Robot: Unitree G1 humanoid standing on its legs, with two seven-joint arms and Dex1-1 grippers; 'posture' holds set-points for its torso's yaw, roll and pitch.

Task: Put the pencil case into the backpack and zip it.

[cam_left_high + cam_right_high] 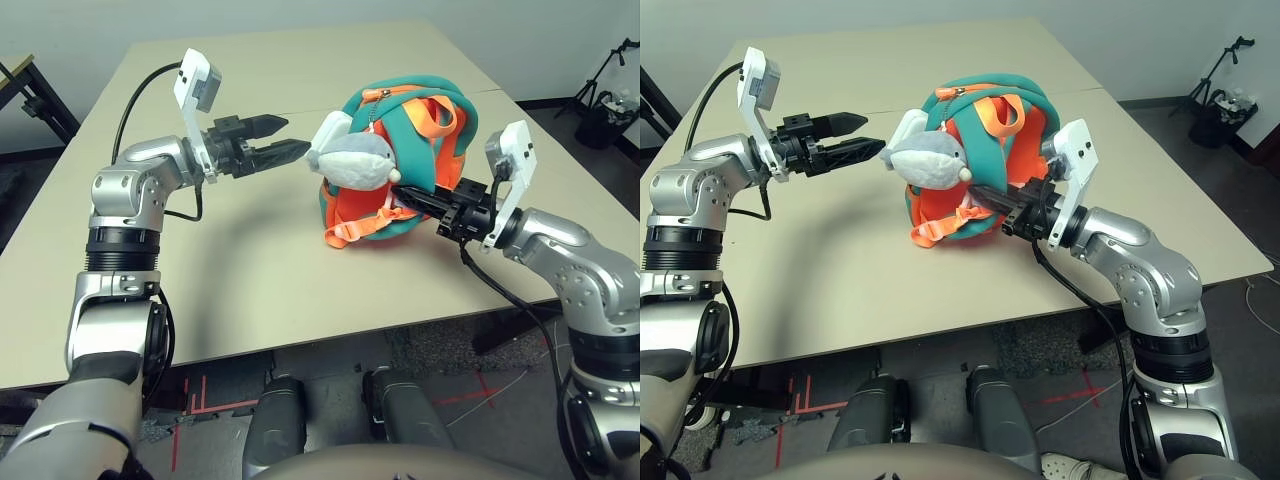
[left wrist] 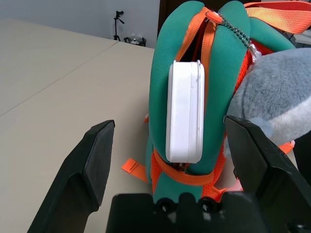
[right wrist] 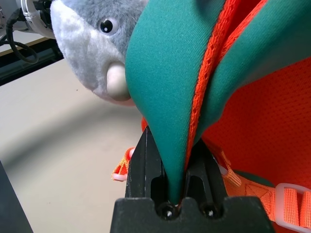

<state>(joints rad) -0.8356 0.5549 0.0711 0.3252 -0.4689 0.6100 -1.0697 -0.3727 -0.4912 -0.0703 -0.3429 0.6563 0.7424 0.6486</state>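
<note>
The teal and orange backpack (image 1: 345, 208) stands on the table (image 1: 250, 260), its grey plush shark charm (image 1: 362, 160) hanging on the near side. The white pencil case (image 2: 184, 111) pokes partway out of the backpack's opening on the side facing my left arm, seen as a white end (image 1: 328, 130). My left gripper (image 1: 292, 138) is open and hovers just short of the case, its fingers (image 2: 92, 160) either side of it without touching. My right gripper (image 1: 402, 190) is shut on a fold of the backpack's teal fabric and orange trim (image 3: 194, 87).
The backpack sits a little right of the table's middle. Bare tabletop stretches to the left and far side. On the floor at the far right stand a black tripod and gear (image 1: 608, 95). A dark desk frame (image 1: 28, 85) is at the far left.
</note>
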